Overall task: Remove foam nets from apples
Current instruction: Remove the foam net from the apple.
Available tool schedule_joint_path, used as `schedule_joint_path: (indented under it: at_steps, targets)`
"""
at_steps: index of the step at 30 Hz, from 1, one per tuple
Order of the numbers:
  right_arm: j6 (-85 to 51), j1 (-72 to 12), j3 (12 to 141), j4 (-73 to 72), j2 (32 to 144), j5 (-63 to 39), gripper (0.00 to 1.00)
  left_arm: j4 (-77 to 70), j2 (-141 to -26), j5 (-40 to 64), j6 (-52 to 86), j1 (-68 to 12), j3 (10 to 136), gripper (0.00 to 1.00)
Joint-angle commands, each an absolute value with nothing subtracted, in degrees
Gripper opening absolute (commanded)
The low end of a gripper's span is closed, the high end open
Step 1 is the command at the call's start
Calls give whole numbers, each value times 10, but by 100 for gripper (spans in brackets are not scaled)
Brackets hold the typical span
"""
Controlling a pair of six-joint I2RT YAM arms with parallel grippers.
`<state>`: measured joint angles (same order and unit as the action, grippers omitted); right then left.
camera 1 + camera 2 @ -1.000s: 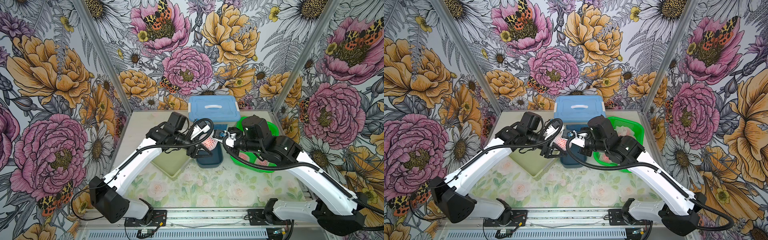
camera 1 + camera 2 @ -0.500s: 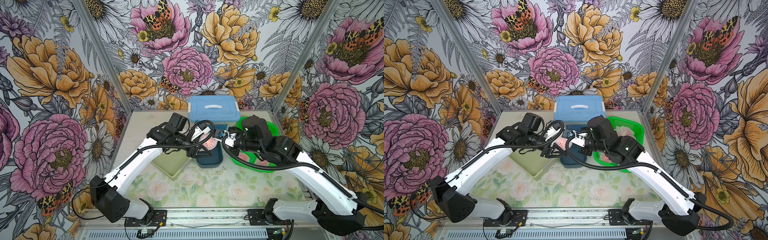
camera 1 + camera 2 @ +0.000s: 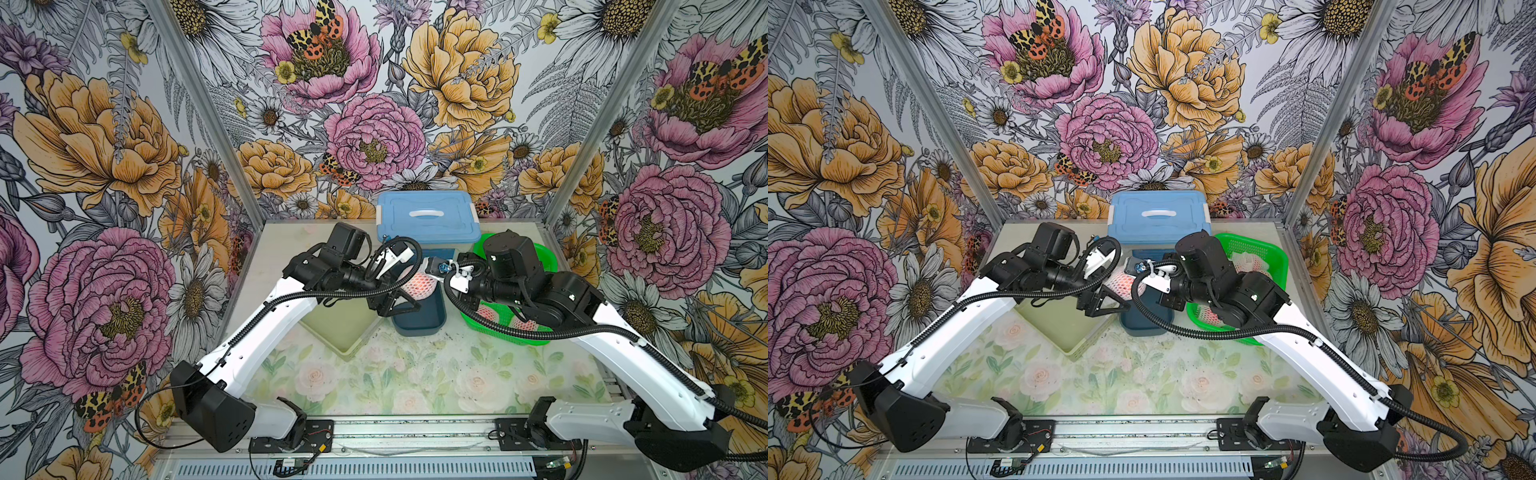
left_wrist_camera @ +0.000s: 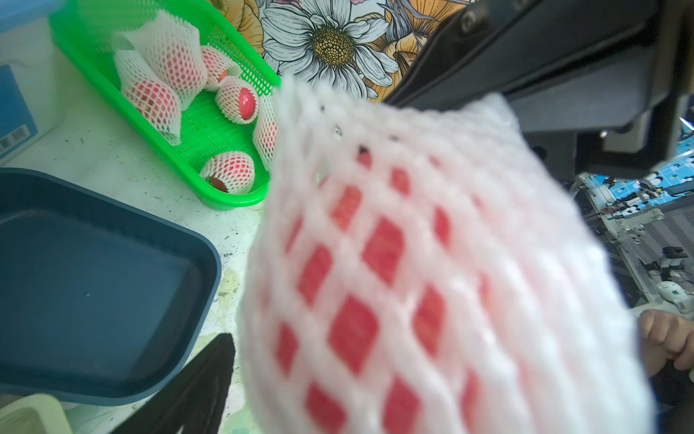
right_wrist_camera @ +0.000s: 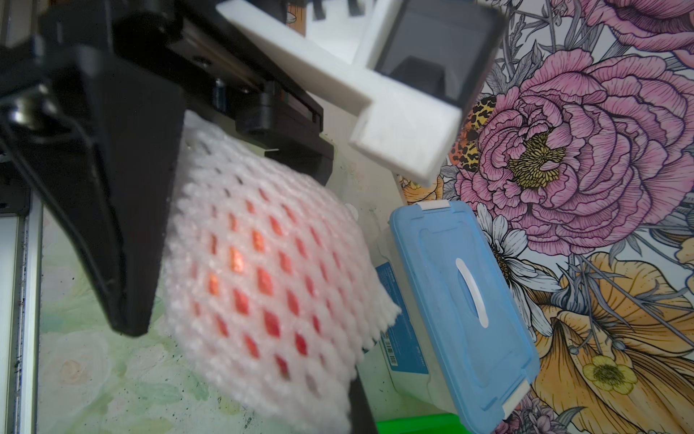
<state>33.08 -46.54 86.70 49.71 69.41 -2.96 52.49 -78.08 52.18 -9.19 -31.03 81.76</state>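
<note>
Above the dark blue tray point(image 3: 419, 326), a red apple point(image 4: 383, 240) in its foam net point(image 5: 330, 233) hangs by the sleeve's end, pinched in the clenched right gripper point(image 3: 435, 275). The left gripper point(image 3: 409, 291) straddles it, jaws spread wide and released. Stripping likely goes best if the left closes gently on the fruit's bulge while the right draws the sleeve straight off, keeping over the tray. More netted apples point(image 4: 229, 174) lie in the green basket point(image 4: 240, 198) beside the tray.
</note>
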Motion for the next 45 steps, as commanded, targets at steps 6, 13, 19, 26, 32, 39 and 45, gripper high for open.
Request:
schedule_joint_path:
  at_steps: [6,13,19,26,32,39,45]
  targets:
    - [334,-466,865,493,684,-28,0,522,-772,539,-102,-302,836,75]
    - [330,-466,866,493,685,-33,0,522,-772,542,-106,-305,837,40]
    - [292,-459,868,486,683,-34,44,523,-774,545,-112,-310,843,23]
    - [203,-363,839,468,647,-157,82,511,-774,544,-115,-312,834,0]
    - [171,-319,824,464,622,-194,82,479,-760,559,-115,-315,810,0]
    - [149,-312,822,456,646,-302,76,437,-743,549,-92,-316,786,0]
    - [140,-317,832,439,675,-387,56,437,-746,547,-91,-325,783,0]
